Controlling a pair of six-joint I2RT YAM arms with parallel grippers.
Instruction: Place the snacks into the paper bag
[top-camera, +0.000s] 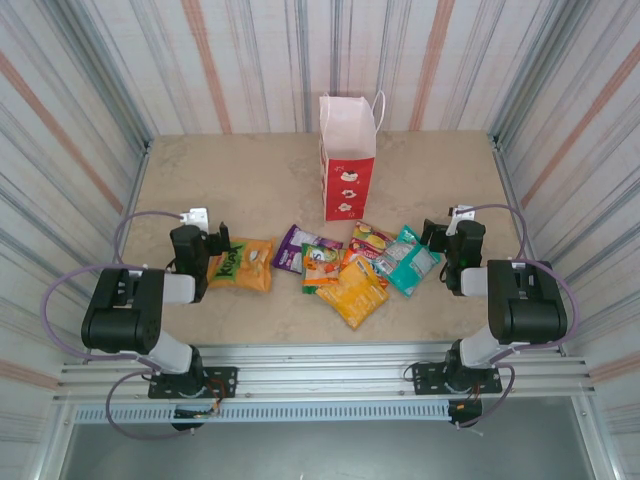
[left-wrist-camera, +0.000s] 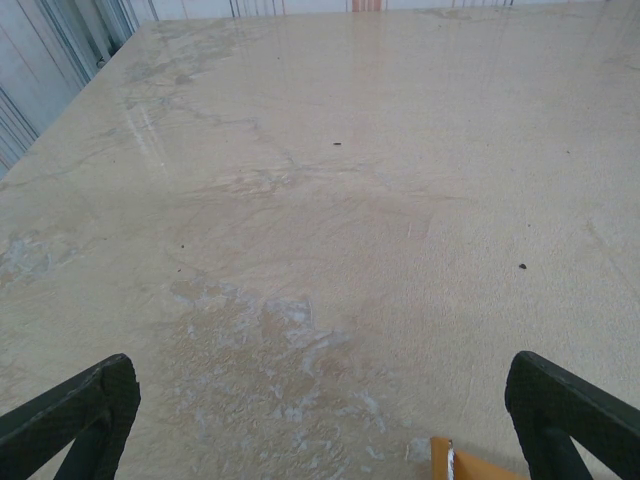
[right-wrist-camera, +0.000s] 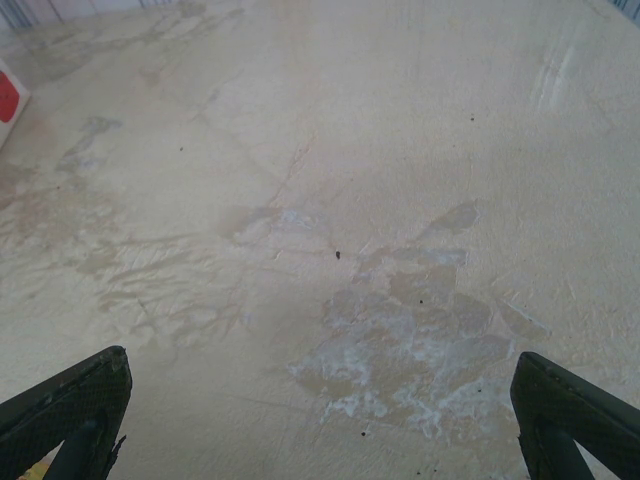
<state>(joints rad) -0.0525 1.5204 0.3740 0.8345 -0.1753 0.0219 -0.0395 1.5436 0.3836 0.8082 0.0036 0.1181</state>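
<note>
Beige marbled table (top-camera: 250, 180), striped corrugated walls (top-camera: 200, 60) on three sides. Status from my side:

Paper bag (top-camera: 347, 160) stands upright at the far middle of the table, mouth up. It has a white top, a red lower band and a cord handle on its right edge.

Snacks lie flat in a loose row nearer to me than the bag, the closest almost touching it. From left to right:
- orange-yellow packet with green print (top-camera: 243, 265), alone
- purple packet (top-camera: 296, 247)
- green-white packet (top-camera: 321, 267)
- big orange-yellow packet (top-camera: 355, 290), nearest the bases
- red-orange packet (top-camera: 370, 240)
- teal packet (top-camera: 410, 260)

The last five overlap in a cluster.

My left gripper (top-camera: 224, 243) sits low, just left of the green-print packet. Its jaws are spread wide and hold nothing. On the left wrist camera both black fingertips (left-wrist-camera: 90, 400) sit in the bottom corners with bare table between them. An orange packet corner (left-wrist-camera: 470, 465) pokes in beside the right finger (contact: can't tell).

My right gripper (top-camera: 433, 238) sits just right of the teal packet. Its jaws are also spread wide and hold nothing. On the right wrist camera there is stained tabletop between the fingers, and a red-and-white corner of the bag is at the left edge.
</note>
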